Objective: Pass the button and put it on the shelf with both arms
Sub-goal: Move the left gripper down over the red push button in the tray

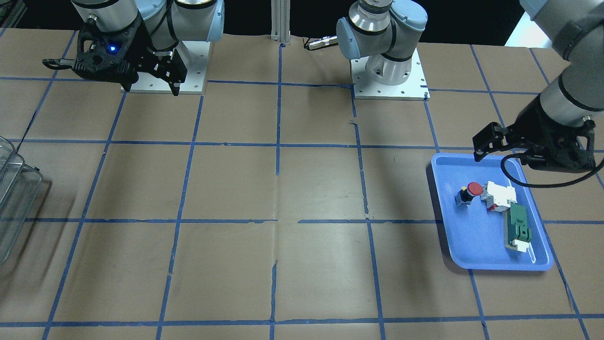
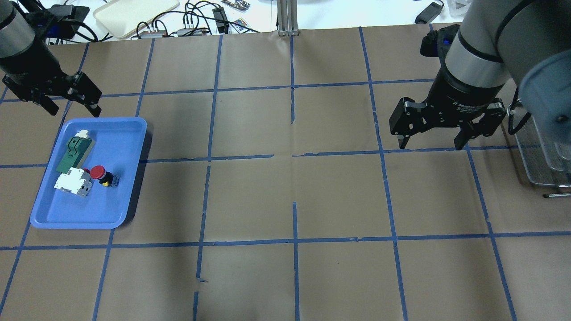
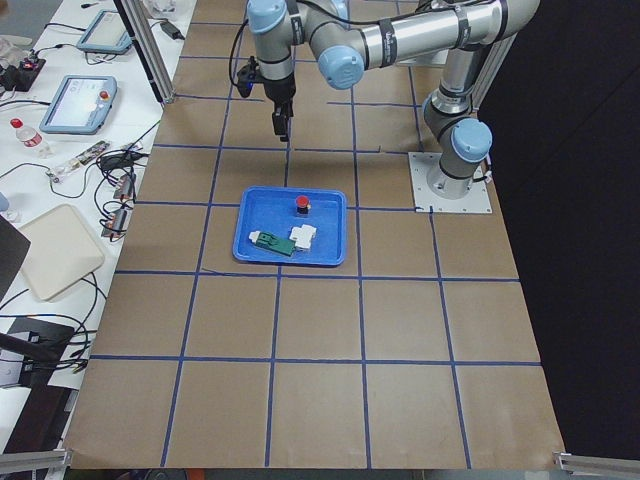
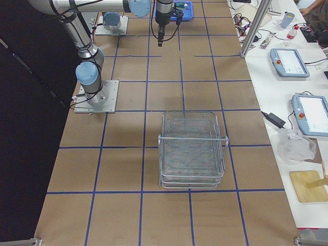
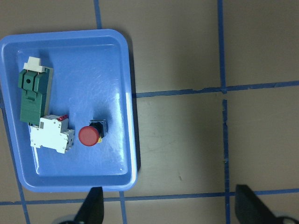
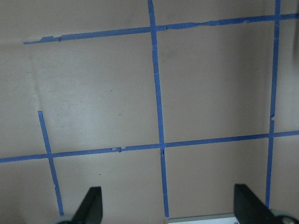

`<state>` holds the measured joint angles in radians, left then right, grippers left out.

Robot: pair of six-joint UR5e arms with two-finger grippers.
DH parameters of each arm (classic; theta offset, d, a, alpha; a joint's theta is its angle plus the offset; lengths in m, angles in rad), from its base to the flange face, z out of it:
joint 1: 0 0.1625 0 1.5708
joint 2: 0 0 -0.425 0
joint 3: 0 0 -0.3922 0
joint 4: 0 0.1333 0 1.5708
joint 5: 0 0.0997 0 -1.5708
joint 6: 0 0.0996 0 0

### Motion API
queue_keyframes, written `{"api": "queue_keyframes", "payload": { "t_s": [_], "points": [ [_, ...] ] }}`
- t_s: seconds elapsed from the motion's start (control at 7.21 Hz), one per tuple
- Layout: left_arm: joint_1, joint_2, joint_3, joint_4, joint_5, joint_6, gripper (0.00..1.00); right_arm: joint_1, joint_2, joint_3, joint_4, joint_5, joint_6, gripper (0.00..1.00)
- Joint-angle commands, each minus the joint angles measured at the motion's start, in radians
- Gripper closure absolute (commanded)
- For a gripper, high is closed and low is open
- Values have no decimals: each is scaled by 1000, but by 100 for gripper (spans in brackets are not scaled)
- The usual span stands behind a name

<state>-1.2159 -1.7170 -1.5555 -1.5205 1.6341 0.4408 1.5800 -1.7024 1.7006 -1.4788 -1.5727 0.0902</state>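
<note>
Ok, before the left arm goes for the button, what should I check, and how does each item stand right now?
1. Is the left gripper open and empty: ok.
2. Is the left gripper lined up on the button: not ok; in the wrist view the button sits well to one side of the fingers' midline.
3. Is the button free of the white block: cannot tell; they lie very close.
4. Is the right gripper open and empty: ok.
5. Is the shelf upright on the table, with nothing seen in it: ok.
</note>
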Motion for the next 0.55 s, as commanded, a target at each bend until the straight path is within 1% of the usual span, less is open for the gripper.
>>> {"api": "queue_keyframes", "payload": {
  "t_s": [0.0,0.14,0.28,0.42],
  "points": [
    [68,-79,-64,110,1,93,0,0,0,-1,0,-3,-1,0],
    [105,-102,-131,241,-3,166,0,0,1,1,3,-6,-1,0],
    [128,-104,-200,332,-4,189,0,0,1,-1,2,-3,6,0],
    [134,-118,-249,374,-7,185,0,0,1,-1,11,-9,8,0]
  ]
}}
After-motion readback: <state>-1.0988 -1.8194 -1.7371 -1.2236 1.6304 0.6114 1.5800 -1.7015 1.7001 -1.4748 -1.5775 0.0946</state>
